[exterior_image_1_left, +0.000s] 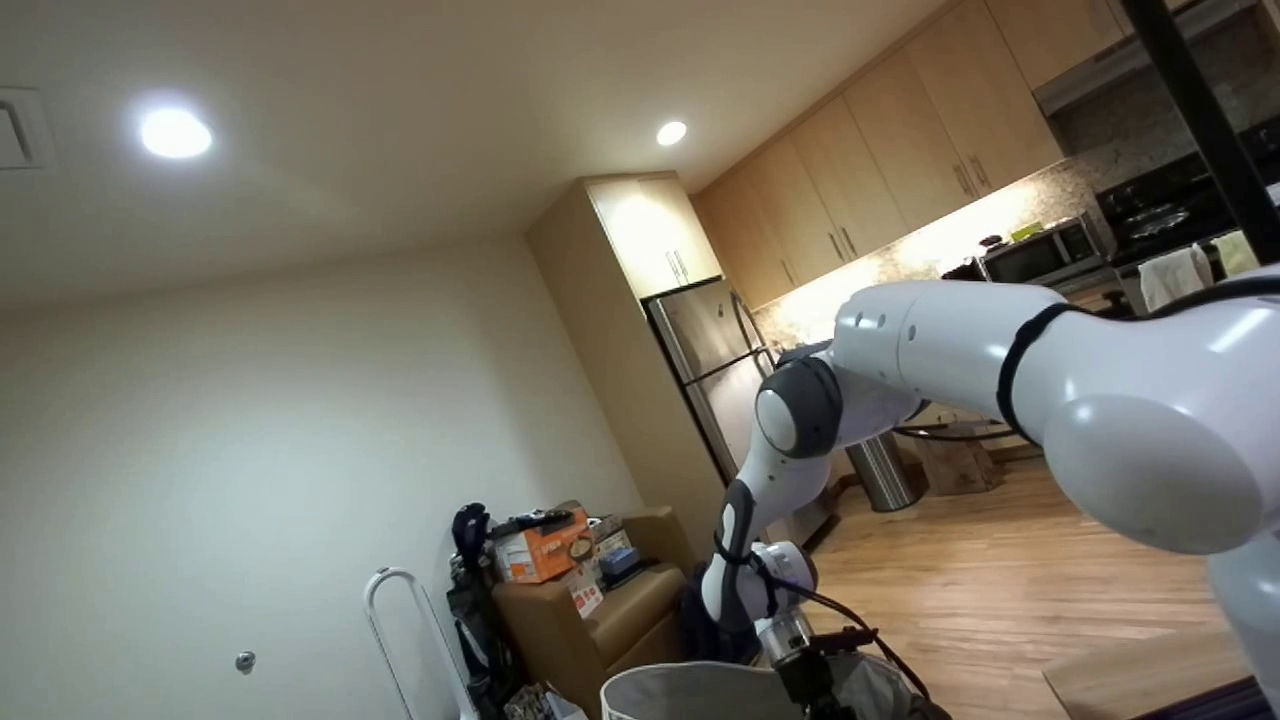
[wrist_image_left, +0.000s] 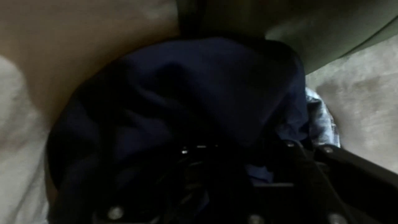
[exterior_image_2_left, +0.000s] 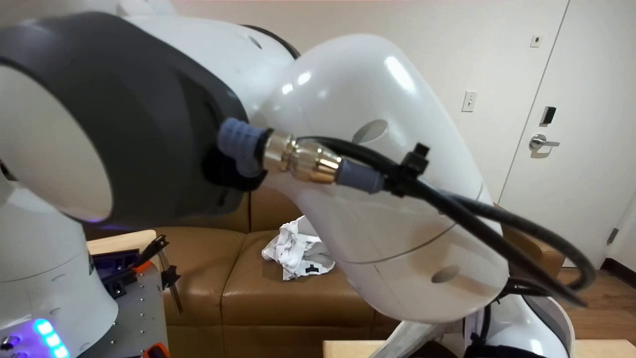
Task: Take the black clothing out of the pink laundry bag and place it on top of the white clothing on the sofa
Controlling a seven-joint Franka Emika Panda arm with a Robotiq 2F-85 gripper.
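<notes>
The black clothing [wrist_image_left: 211, 84] fills the middle of the wrist view and looks dark navy. It lies bunched inside the laundry bag [wrist_image_left: 18, 146], whose walls look beige here, not pink. The bag's pale rim shows at the bottom of an exterior view [exterior_image_1_left: 690, 678]. My gripper [wrist_image_left: 245, 152] points down into the bag, against or among the dark cloth. Its fingertips are lost in shadow, so its opening and any hold on the cloth are unclear. The white clothing [exterior_image_2_left: 298, 251] lies crumpled on the brown sofa [exterior_image_2_left: 293, 298], partly hidden by my arm.
A blue-and-white patterned cloth [wrist_image_left: 321, 119] lies beside the dark cloth in the bag. A brown armchair [exterior_image_1_left: 625, 610] holds an orange box [exterior_image_1_left: 550, 548]. A light wooden surface [exterior_image_2_left: 350, 349] stands before the sofa. My arm [exterior_image_2_left: 387, 214] blocks much of that exterior view.
</notes>
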